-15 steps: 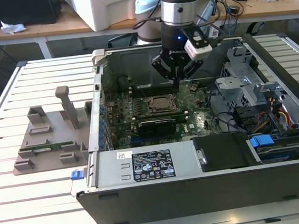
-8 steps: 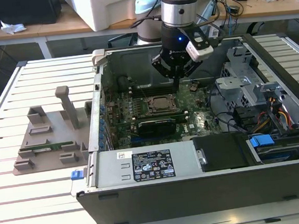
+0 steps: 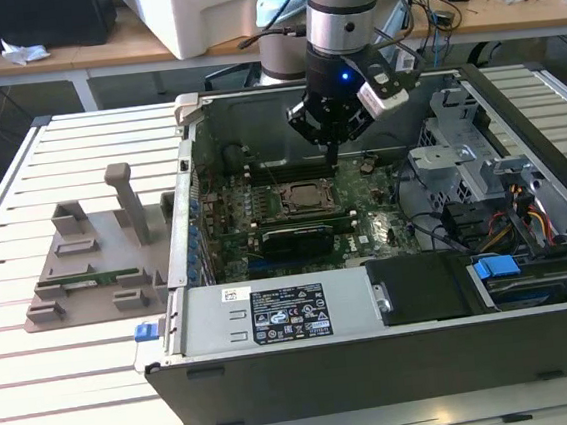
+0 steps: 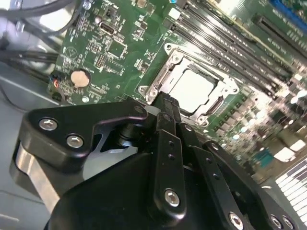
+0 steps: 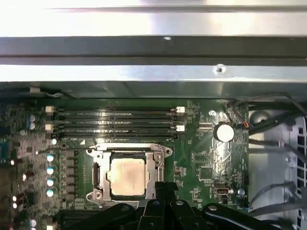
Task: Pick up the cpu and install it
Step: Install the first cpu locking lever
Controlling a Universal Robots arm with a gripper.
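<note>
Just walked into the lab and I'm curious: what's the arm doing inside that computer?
The robot arm's gripper hangs inside the open computer case, just above the motherboard. The cpu already sits in its socket, silver top showing in both wrist views. The gripper's fingers are pressed together with nothing between them, their tips right at the socket's edge.

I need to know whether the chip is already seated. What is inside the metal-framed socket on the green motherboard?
A flat square silver-topped cpu lies inside the metal-framed socket. The black gripper covers the socket's near edge, so that part cannot be checked.
</note>
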